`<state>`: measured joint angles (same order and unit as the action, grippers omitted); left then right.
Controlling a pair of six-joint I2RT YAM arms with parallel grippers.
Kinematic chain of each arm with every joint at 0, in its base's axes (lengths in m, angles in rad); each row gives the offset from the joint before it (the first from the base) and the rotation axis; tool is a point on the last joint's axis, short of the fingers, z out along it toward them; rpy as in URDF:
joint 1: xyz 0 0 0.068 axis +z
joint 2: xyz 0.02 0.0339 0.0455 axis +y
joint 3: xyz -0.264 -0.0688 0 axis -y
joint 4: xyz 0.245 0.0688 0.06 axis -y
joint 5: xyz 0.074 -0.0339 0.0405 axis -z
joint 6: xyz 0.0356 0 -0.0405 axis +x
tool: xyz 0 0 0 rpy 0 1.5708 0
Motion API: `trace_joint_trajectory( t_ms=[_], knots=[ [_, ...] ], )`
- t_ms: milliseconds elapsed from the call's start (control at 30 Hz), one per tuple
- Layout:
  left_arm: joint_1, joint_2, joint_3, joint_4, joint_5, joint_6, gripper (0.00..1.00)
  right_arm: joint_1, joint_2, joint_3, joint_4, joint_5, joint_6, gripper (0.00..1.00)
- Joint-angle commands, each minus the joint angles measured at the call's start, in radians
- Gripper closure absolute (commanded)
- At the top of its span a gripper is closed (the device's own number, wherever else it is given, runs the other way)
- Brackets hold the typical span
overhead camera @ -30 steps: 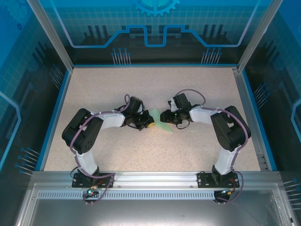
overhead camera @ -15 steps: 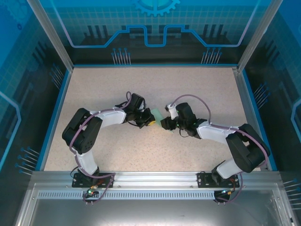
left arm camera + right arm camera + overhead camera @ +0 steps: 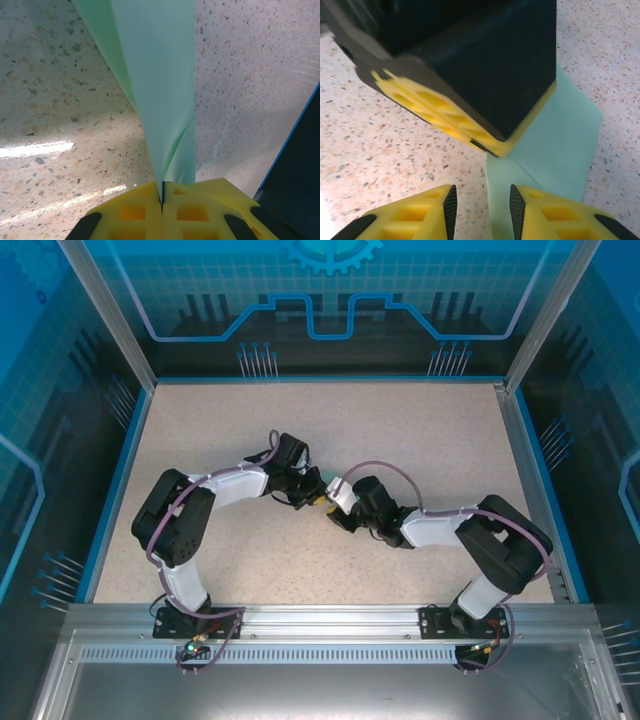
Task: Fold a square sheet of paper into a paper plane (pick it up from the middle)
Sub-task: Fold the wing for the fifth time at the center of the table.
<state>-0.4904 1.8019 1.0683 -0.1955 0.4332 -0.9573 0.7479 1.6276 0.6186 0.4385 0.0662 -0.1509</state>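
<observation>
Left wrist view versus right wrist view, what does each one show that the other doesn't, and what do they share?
Left wrist: the left pincer shut on the folded green paper, seen along the paper's length, plus a blue table border. Right wrist: the right pincer open, and the left pincer's black body from outside. Shared: the paper and the speckled tabletop.

Face to face at the centre

The paper plane (image 3: 160, 75) sits pinched in the left gripper (image 3: 162, 197) at mid-table (image 3: 400, 420), stretching out above the tabletop; the right gripper (image 3: 481, 205) lies just right and nearer, the paper's edge inside its gap
</observation>
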Motion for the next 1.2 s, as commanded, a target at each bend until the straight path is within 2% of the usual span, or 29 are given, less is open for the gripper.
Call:
trace_joint_trajectory(
  t_ms=[0, 233, 567, 667, 733, 833, 933, 1167],
  knots=[
    [0.01, -0.025, 0.038, -0.062, 0.024, 0.04, 1.0, 0.015, 0.041, 0.007, 0.074, 0.048, -0.07, 0.67],
    [0.01, -0.021, 0.041, -0.068, 0.029, 0.039, 1.0, 0.017, 0.072, 0.015, 0.1, 0.076, -0.075, 0.73],
    [0.025, -0.043, 0.035, -0.066, 0.031, 0.044, 0.98, 0.014, 0.085, 0.03, 0.09, 0.046, -0.052, 0.88],
    [0.044, -0.068, 0.032, -0.067, 0.022, 0.05, 0.83, 0.0, 0.072, 0.039, 0.069, -0.02, -0.012, 0.92],
    [0.064, -0.096, 0.024, -0.067, 0.009, 0.055, 0.69, -0.02, 0.066, 0.042, 0.065, -0.085, 0.043, 0.93],
    [0.098, -0.146, 0.005, -0.068, -0.019, 0.061, 0.54, -0.059, 0.072, 0.045, 0.064, -0.195, 0.14, 0.95],
    [0.127, -0.184, -0.018, -0.064, -0.046, 0.065, 0.46, -0.082, 0.083, 0.055, 0.061, -0.265, 0.217, 0.96],
    [0.145, -0.218, -0.085, 0.004, -0.081, 0.053, 0.43, -0.131, 0.108, 0.084, 0.046, -0.392, 0.387, 0.98]
  ],
)
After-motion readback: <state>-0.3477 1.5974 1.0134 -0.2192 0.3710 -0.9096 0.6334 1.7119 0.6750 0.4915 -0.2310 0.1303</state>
